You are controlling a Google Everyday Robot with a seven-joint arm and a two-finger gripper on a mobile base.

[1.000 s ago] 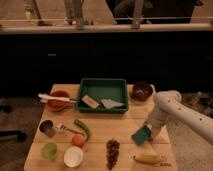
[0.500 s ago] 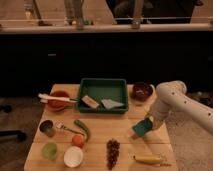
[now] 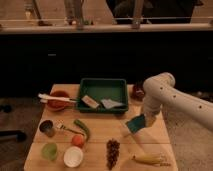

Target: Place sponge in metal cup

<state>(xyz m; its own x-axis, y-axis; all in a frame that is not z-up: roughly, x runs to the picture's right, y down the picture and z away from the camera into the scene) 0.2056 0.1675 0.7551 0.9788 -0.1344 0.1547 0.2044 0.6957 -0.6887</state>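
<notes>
One hand (image 3: 142, 120), mostly hidden, grips the sponge (image 3: 134, 124) over the table (image 3: 107, 131).

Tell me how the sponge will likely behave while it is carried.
The sponge, held tilted in the tool above the table, front-right of the tray, looks soft, so it probably squashes and weighs little. Its flat shape should not roll if dropped.

Smooth white tubular arm (image 3: 166, 93), dark-dotted, gripper (image 3: 139, 122) at its lower end.
</notes>
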